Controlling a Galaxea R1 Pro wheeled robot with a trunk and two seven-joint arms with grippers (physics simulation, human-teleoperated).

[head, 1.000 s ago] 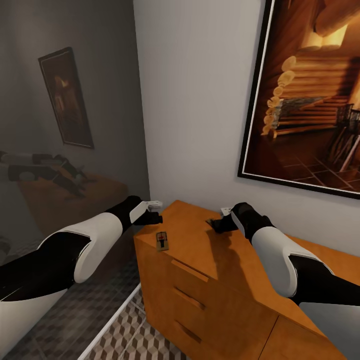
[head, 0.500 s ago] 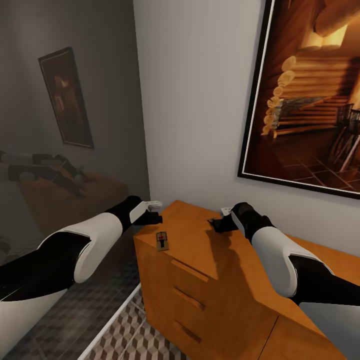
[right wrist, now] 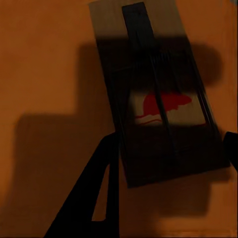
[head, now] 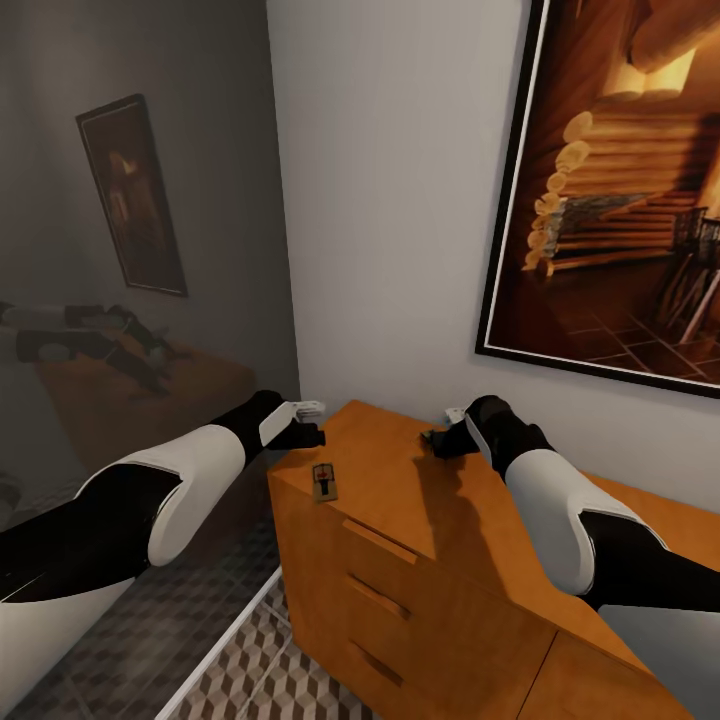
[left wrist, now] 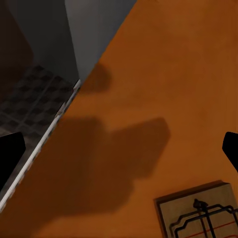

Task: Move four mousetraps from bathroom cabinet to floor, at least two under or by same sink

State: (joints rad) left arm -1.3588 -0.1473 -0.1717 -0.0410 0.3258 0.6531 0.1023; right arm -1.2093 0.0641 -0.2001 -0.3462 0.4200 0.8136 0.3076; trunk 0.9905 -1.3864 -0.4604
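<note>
Cabinet [head: 430, 540]: orange top, frame centre.
Trap [head: 324, 482]: near its left corner; another [right wrist: 158, 94] between right fingers [right wrist: 106, 188].
Fingers: left spread, empty; right closed in on the second trap.
Risk: closing off-centre may skid the trap, probably over the edge.

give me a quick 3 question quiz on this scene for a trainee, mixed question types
1. True or false: the mousetrap near the left gripper lies on the floor.
2. Multiple choice: the mousetrap in the right wrist view rests on A) patterned tiles B) the cabinet top C) an open drawer.
3. Fill the blank: the printed picture on that second mousetrap is coloured ____.

Key:
1. False: it lies on the cabinet top by the corner.
2. B.
3. Red.
</note>
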